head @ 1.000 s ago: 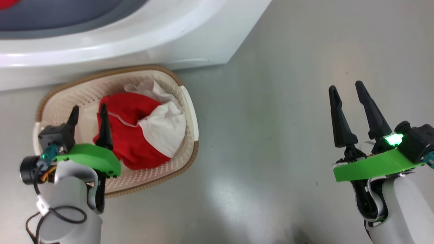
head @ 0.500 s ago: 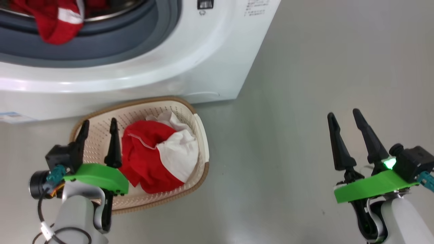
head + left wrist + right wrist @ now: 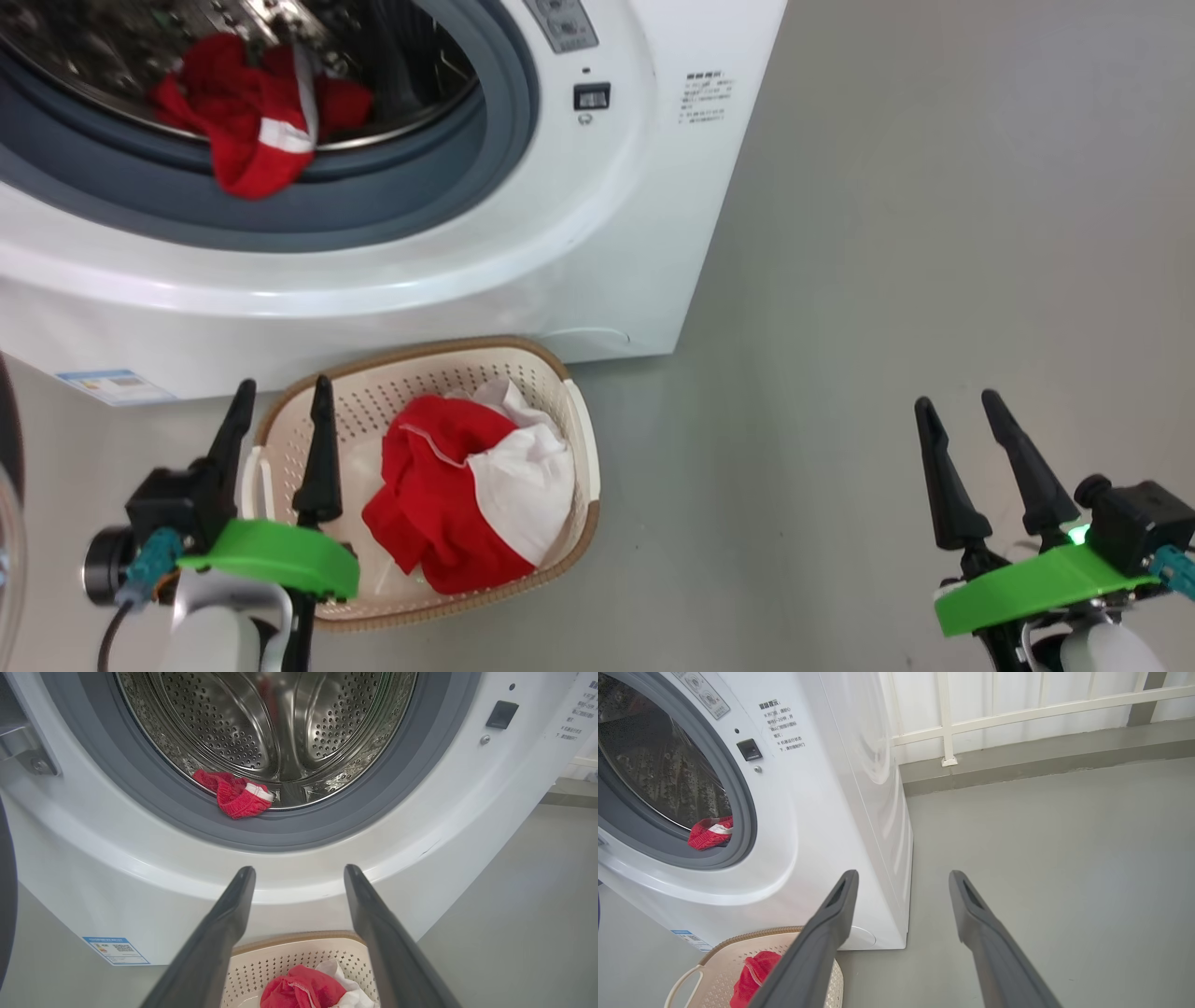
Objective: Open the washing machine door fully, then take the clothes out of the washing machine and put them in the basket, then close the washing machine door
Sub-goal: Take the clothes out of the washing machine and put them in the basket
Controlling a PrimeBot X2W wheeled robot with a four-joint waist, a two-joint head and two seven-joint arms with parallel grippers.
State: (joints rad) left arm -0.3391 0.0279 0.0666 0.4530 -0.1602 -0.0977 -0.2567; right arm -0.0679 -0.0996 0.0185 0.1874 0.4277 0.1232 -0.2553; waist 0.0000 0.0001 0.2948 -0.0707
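Note:
The washing machine stands open, with a red piece of the clothes draped over the grey seal at the drum's lip. The same red piece shows in the left wrist view. A dark edge of the washing machine door shows at the far left, swung open. On the floor in front lies the basket, holding red and white clothes. My left gripper hovers open over the basket's left rim, empty. My right gripper is open and empty over bare floor, far right of the basket.
Grey floor stretches to the right of the machine. A white railing and a low grey kerb run behind it in the right wrist view. A blue label sits low on the machine's front.
The head camera has tilted up, so the open drum and the red piece inside have come into view and the basket sits lower in the picture. Both grippers stay open.

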